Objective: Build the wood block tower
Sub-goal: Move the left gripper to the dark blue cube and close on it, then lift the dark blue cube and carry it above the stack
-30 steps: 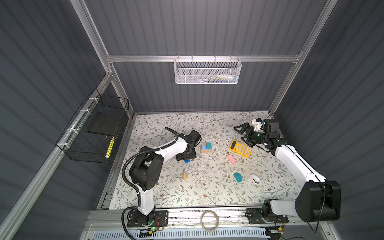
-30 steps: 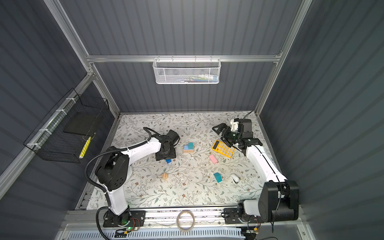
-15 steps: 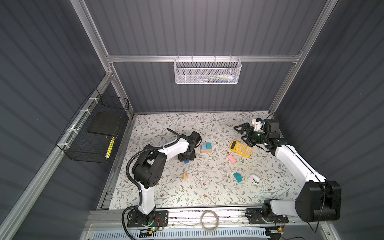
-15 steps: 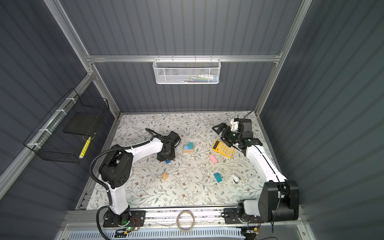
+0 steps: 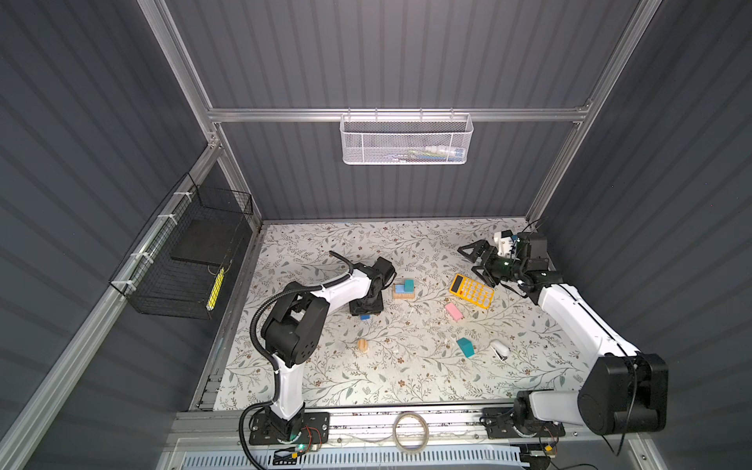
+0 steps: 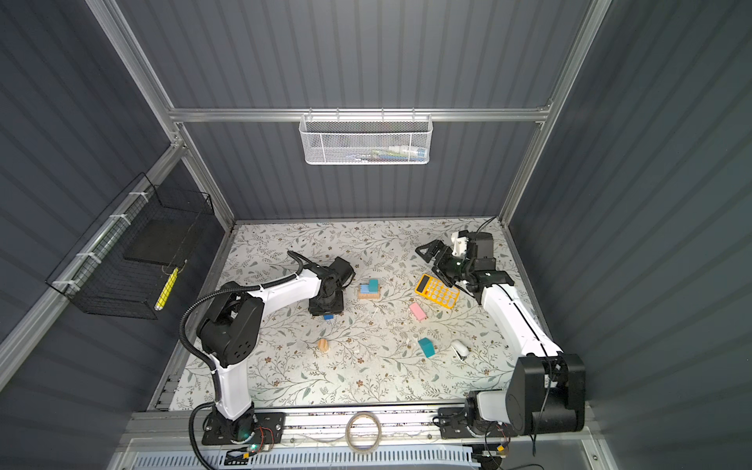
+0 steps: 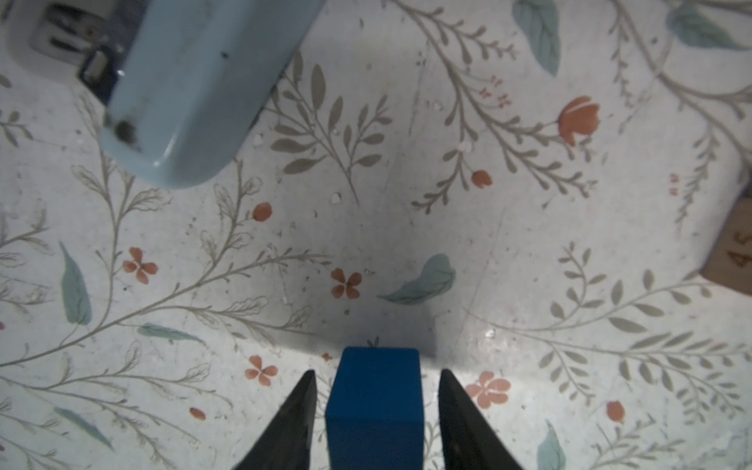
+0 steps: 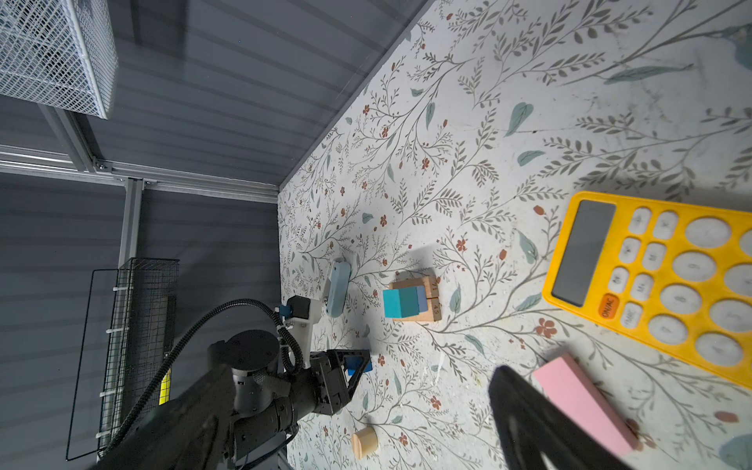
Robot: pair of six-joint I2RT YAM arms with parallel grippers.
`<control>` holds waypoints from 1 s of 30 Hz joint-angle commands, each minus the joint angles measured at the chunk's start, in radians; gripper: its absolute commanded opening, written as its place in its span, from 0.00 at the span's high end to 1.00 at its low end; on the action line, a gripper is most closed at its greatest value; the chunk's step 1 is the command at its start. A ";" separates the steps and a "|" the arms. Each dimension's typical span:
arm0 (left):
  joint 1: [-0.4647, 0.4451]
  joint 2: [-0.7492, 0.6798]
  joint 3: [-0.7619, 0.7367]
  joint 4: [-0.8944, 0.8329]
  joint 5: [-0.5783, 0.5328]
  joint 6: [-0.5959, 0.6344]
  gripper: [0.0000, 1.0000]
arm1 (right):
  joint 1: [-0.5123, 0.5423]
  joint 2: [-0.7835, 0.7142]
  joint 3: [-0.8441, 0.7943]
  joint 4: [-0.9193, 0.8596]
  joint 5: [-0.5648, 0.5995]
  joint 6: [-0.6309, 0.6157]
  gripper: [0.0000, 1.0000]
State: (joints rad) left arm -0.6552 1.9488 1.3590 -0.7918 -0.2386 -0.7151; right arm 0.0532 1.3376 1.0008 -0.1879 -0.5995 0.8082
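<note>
Navy wooden block (image 7: 374,415): sitting on the floral-patterned bench (image 5: 407,366), left of centre.
Left gripper (image 7: 377,374): straddling that block, jaws standing apart, a gap showing on each side.
Right gripper (image 5: 468,259): hovering near the back right corner, jaws gaping wide, holding nothing.
Wood block tower (image 5: 403,289): teal and light blue blocks resting on tan bars, standing mid-bench.

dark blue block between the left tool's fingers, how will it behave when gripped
The dark blue block looks like rigid squared wood, so it probably won't flex or roll. Its smooth painted faces might slip. Flat parallel sides should suit the left tool, whose fingers flank it.
</note>
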 commanded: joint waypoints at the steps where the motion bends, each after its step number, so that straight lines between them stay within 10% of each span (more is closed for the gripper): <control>1: 0.002 -0.016 0.010 -0.029 -0.006 0.001 0.53 | -0.003 0.002 0.001 0.007 -0.008 0.003 0.01; 30: 0.002 -0.044 -0.029 0.013 0.017 -0.018 0.63 | -0.003 0.013 0.001 0.014 -0.017 0.011 0.01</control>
State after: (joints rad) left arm -0.6552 1.9263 1.3407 -0.7685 -0.2344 -0.7193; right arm 0.0532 1.3437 1.0008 -0.1871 -0.6033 0.8116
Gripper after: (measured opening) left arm 0.370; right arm 0.990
